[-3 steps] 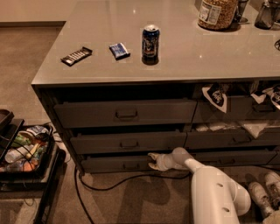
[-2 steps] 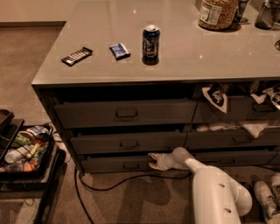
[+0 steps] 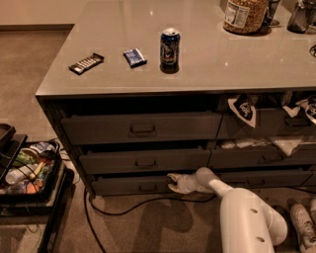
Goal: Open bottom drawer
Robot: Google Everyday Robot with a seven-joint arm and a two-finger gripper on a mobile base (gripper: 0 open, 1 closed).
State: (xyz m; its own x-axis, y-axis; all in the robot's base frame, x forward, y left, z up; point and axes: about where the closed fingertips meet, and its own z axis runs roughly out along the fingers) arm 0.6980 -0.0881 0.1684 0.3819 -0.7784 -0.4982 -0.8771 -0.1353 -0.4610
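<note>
Gripper [image 3: 173,182] sits low against the front of the bottom drawer [image 3: 123,186], at its right end, just right of the small centre pull [image 3: 148,188]. You can't tell its grip state from here, spread or closed. Arm [image 3: 217,185] runs back right to the white base.

Change over the last second: almost none. Gripper is at the same spot, and the drawer front hasn't visibly come out. Judgement: you're at the engage stage and the pull-out isn't done yet. The two taller fronts above are untouched.

Writing: the dark blue can [image 3: 169,47] on the counter [image 3: 207,69] has print, not readable. The jar [image 3: 245,14] label is unreadable too. The blue packet [image 3: 134,57] shows no legible text.
</note>
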